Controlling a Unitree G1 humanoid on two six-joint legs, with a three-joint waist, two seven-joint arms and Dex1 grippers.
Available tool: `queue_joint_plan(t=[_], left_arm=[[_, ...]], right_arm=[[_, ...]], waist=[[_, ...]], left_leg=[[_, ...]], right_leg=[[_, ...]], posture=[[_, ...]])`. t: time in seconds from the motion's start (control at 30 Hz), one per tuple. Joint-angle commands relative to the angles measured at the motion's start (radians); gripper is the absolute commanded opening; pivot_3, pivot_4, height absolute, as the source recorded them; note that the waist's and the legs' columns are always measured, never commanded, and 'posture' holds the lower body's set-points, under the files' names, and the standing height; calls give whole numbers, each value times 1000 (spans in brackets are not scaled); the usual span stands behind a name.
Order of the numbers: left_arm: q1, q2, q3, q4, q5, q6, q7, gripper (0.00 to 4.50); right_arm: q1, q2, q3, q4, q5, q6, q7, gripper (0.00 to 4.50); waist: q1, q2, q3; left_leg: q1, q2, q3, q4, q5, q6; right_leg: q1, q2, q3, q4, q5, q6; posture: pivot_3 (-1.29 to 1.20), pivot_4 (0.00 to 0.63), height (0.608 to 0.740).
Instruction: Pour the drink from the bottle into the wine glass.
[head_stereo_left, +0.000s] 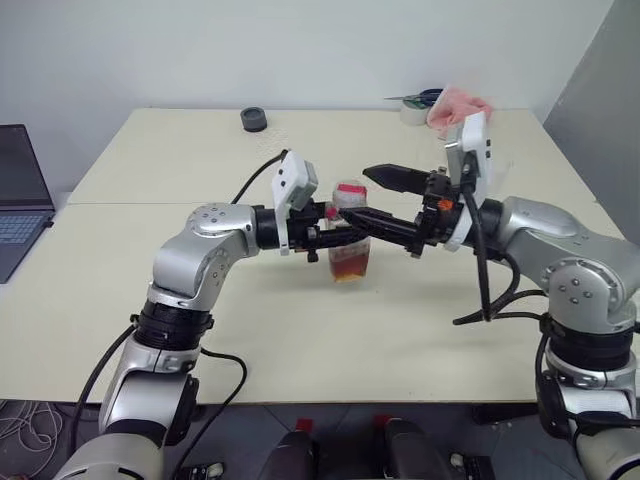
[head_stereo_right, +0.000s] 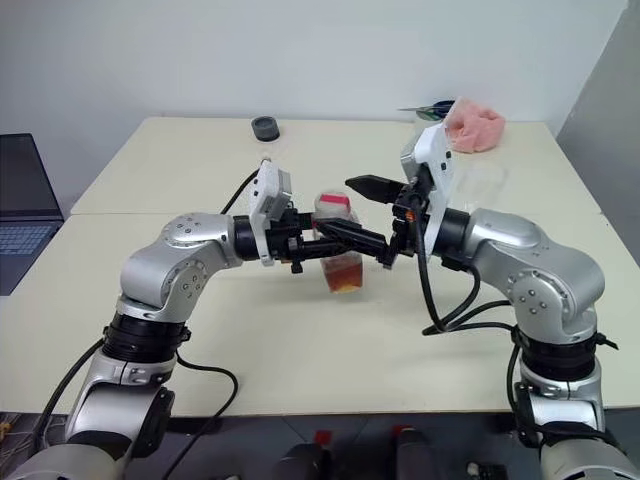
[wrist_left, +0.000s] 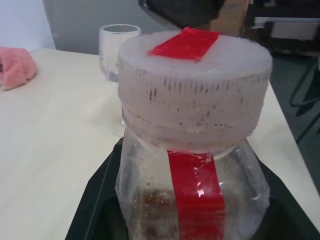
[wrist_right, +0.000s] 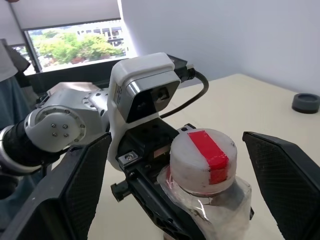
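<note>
The bottle (head_stereo_left: 349, 245) is clear plastic with a red label strip and a white cap (wrist_right: 202, 159) with red tape on top. It stands upright over the middle of the table (head_stereo_left: 300, 330). The amber drink (head_stereo_left: 348, 266) fills its lower part. My left gripper (head_stereo_left: 338, 238) reaches in from the left and is shut on the bottle's body below the cap. My right gripper (head_stereo_left: 372, 201) comes from the right and is open, one black finger (wrist_right: 82, 192) on each side of the cap without touching it. The wine glass (wrist_left: 118, 46) stands on the table to the right of the bottle, its stem hidden.
A black round object (head_stereo_left: 255, 120) lies at the far edge. A tape roll (head_stereo_left: 411, 111), blue-handled scissors (head_stereo_left: 430, 97) and a pink cloth (head_stereo_left: 461, 103) sit at the far right corner. A laptop (head_stereo_left: 20, 195) is off the table's left side.
</note>
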Motion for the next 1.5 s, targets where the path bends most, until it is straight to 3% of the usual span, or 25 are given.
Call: queue_joint_plan(t=[0.03, 0.4, 0.5, 0.7, 0.73, 0.97, 1.27, 1.5], left_arm=[[-40, -21, 13, -5, 3, -30, 12, 1889], [-40, -32, 13, -17, 2, -21, 8, 1889], [-32, -28, 14, -21, 3, -20, 8, 1889], [-26, -23, 16, -25, 1, -17, 8, 1889], [-25, -22, 17, -25, 1, -17, 7, 1889], [-25, -6, 15, -50, -24, 8, -27, 1889], [-76, 107, -7, -196, -164, 125, -235, 1889], [-99, 124, 28, -194, -166, 140, -228, 1889]], right_arm=[[-13, 13, 14, -33, -21, -23, -42, 4484], [-33, 42, 34, 40, -91, -79, -69, 4484], [-33, 49, 13, 44, -72, -70, -69, 3968], [-24, 39, -1, 37, -45, -58, -62, 1879], [-23, 37, -4, 35, -40, -54, -62, 1766], [-31, -6, 10, 44, -15, -64, 16, 1768], [-249, -36, 120, 266, -11, -146, 439, 1768], [-296, -36, 118, 336, -41, -159, 507, 1768]], waist=[[0, 0, 0], [-2, 0, 0], [-2, 0, 0], [-2, 0, 0], [-2, 0, 0], [-2, 0, 0], [-12, 0, 0], [-7, 0, 0]], left_leg=[[0, 0, 0, 0, 0, 0], [0, 0, 0, 0, 0, 0], [0, 0, 0, 0, 0, 0], [0, 0, 0, 0, 0, 0], [0, 0, 0, 0, 0, 0], [0, 0, 0, 0, 0, 0], [0, 1, 3, 0, 0, 0], [0, 1, 3, 0, 0, 0]], right_leg=[[0, 0, 0, 0, 0, 0], [0, 0, 0, 0, 0, 0], [0, 0, 0, 0, 0, 0], [0, 0, 0, 0, 0, 0], [0, 0, 0, 0, 0, 0], [0, 0, 0, 0, 0, 0], [-1, 2, -2, 1, 0, 0], [-1, 1, -1, 1, 0, 0]], posture=[[0, 150, 740], [0, 150, 740], [0, 150, 740], [0, 150, 740], [0, 150, 740], [0, 150, 740], [0, 150, 740], [0, 150, 740]])
